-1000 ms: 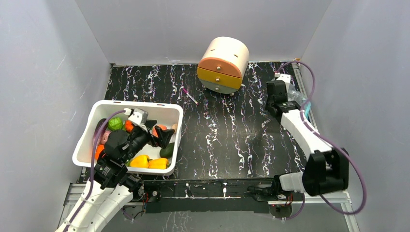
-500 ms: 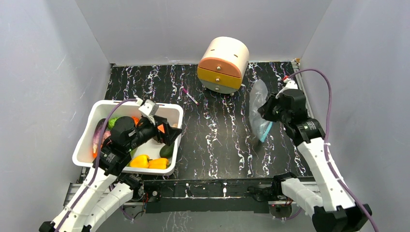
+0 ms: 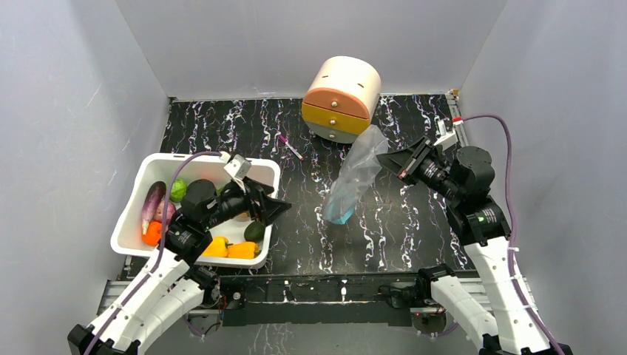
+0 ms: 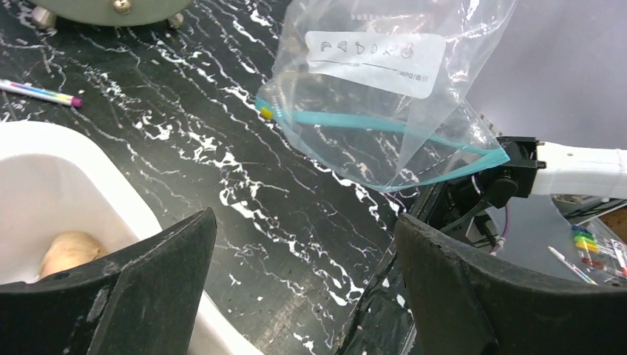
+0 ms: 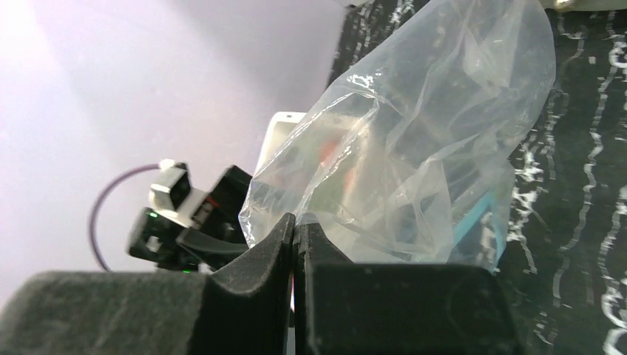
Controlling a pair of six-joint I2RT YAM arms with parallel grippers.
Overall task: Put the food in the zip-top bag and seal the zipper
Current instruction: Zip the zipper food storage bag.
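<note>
Plastic hangs in the air to the right of the white tub (image 3: 127, 222): the zip-top bag (image 3: 356, 174), pinched at one corner by the right gripper (image 3: 388, 161), whose fingers press together on the film with no gap. The bag droops with its mouth lowest, so the blue-green zipper (image 4: 370, 127) (a small yellow piece (image 4: 266, 112) sits at one end) is the part nearest the tabletop (image 3: 384, 222). The left gripper (image 3: 275, 207) reaches over the tub's right wall toward the bag, its fingers spread wide with nothing between them. The food lies inside the tub: a purple eggplant (image 3: 151, 203), a green piece (image 3: 177, 190), an orange fruit (image 3: 152, 233) and yellow peppers (image 3: 229, 249).
</note>
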